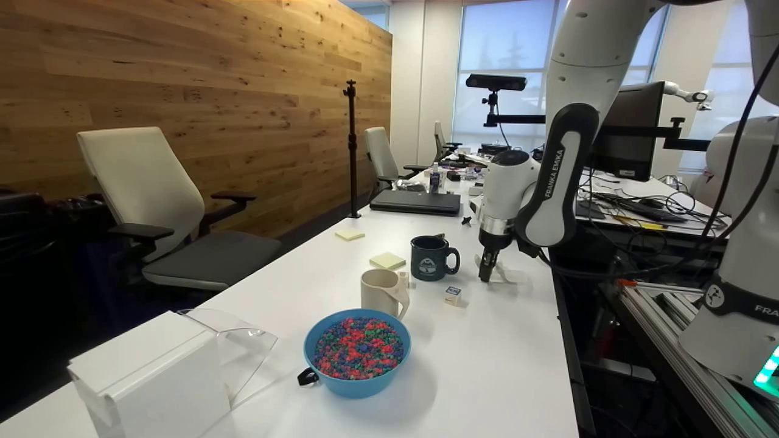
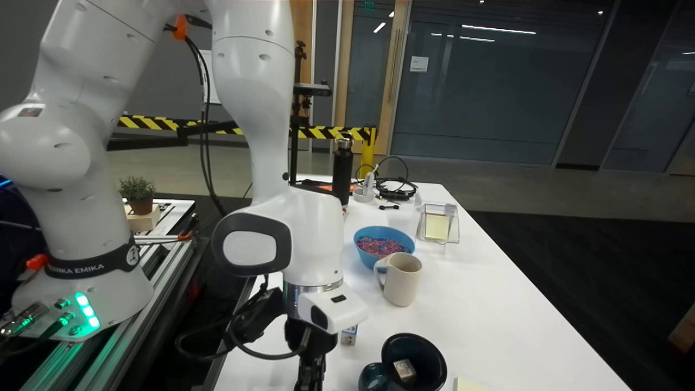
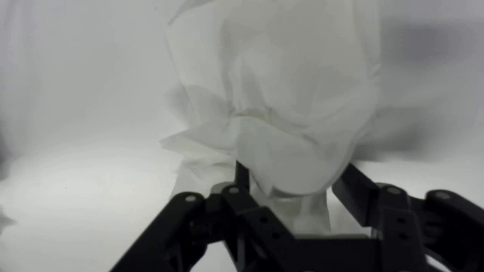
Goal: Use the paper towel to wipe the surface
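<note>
Exterior views, both: count one long, smooth white tabletop [image 1: 493, 359] and one robot arm [image 1: 554, 188], bent down over it. Off to the sides in an exterior view, find three pale-backed chairs [image 1: 143, 176] and one black monitor [image 1: 627, 134]. On the tabletop, one white box [image 1: 158, 371] and one flat black slab [image 1: 415, 202], laptop-like, well apart. Then one blue bowl [image 1: 353, 388], nearer the box than the slab, and one clear stand [image 2: 454, 228] near the bowl. Down at the arm's end, one gripper [image 3: 295, 169], with two black fingers [image 3: 355, 196] standing some way apart in the wrist view. One beige mug [image 1: 377, 295] just beside the bowl, one dark mug [image 1: 428, 258] nearer the gripper: two mugs in all, both upright. After those, one paper towel [image 3: 287, 71], white and crumpled, under the gripper and bunched in the gap between the fingers; cannot tell whether squeezed there or loose. Spot it, in an exterior view, between the dark mug and the tabletop's straight edge. Smaller again, three pale yellow note pads [image 1: 387, 261]: two flat on the tabletop, one in the clear stand. At least two small cubes [image 2: 348, 335]: one on the tabletop near the gripper, one inside the dark mug. Last, red, blue and green bits [image 1: 359, 350] in the bowl, too many to count.
</note>
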`<action>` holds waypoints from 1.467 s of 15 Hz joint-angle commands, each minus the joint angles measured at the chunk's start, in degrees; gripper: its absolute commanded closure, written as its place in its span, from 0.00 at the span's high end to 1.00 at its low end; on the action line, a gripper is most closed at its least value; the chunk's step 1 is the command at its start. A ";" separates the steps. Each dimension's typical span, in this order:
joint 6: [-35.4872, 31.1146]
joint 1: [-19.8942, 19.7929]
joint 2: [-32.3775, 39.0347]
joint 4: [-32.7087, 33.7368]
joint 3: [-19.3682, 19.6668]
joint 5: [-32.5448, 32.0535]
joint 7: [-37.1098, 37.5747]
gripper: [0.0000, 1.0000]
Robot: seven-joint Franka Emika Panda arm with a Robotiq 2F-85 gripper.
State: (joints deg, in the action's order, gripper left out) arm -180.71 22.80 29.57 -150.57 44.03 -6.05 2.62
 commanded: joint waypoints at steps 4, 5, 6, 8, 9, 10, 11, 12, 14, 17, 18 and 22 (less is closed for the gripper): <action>1.71 7.87 -3.98 -4.47 7.29 -0.03 -1.36 1.00; 2.02 9.55 -4.82 -5.22 8.95 -0.09 -1.54 1.00; 2.23 11.43 -6.11 -6.18 11.01 -0.30 -1.91 1.00; 3.74 15.66 -9.36 -7.83 15.81 -0.94 -2.93 1.00; 4.60 17.63 -10.95 -8.32 18.24 -1.32 -3.49 1.00; 6.00 20.31 -12.83 -8.77 21.38 -1.84 -4.13 1.00; 7.47 22.84 -14.12 -8.73 24.29 -2.38 -4.39 1.00; 10.60 24.45 -15.45 -6.78 26.14 -2.82 -4.44 1.00; 14.83 31.22 -17.87 -6.60 32.54 -3.14 -4.94 1.00; 21.23 39.65 -19.73 -4.39 38.97 -2.77 -4.48 1.00; 23.63 42.19 -20.38 -3.36 40.46 -2.52 -4.51 1.00; 29.82 51.01 -22.28 -0.19 45.76 -1.39 -4.67 1.00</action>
State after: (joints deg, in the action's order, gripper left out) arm -155.75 68.62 11.41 -153.06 85.50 -7.49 -0.90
